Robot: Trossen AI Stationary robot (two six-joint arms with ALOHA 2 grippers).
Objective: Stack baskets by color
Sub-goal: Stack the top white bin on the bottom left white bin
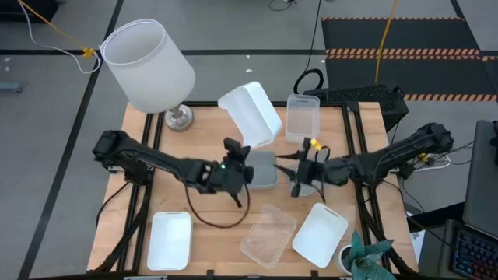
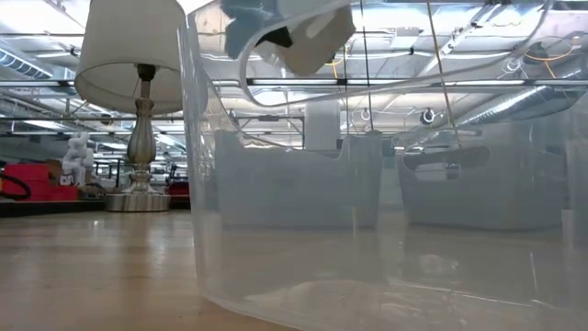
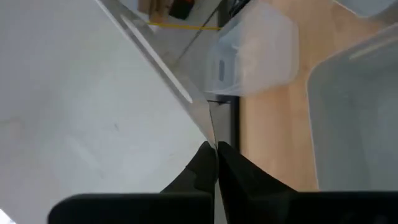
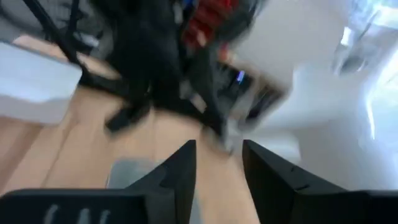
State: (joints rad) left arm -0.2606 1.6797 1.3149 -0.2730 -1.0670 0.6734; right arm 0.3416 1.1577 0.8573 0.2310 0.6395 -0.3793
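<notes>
Left gripper (image 1: pixel 243 158) pinches the tilted white basket (image 1: pixel 250 113) just beyond the grey-blue basket (image 1: pixel 263 169) — keep that pinch firm; right gripper (image 4: pixel 217 163), beside it, stands spread.

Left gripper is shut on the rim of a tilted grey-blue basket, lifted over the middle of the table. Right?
Wrong on colour. The left gripper is shut on the rim of a tilted white basket, lifted over the middle of the table, as the high view shows. The grey-blue basket lies flat on the table beneath it.
</notes>
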